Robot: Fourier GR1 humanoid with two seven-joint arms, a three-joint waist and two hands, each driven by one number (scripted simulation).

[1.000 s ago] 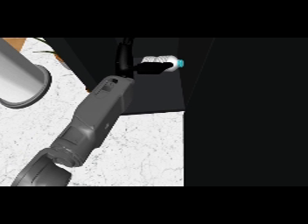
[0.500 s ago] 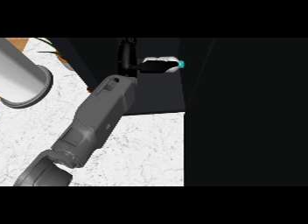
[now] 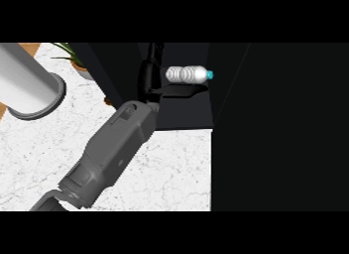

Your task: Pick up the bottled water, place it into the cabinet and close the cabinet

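One hand (image 3: 154,84) in view, fingers stretched flat just under the bottled water (image 3: 186,74), which lies sideways inside the dark cabinet (image 3: 185,111). Withdraw straight, avoid nudging it, then shut door.

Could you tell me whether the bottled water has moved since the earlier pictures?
No: the bottled water still lies in about the same place against the cabinet.

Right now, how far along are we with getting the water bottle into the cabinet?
The bottle lies on its side inside the dark cabinet, so picking up looks done. The hand sits beside it, fingers under the bottle; whether it has let go is unclear. Left: withdraw the arm and close the cabinet.
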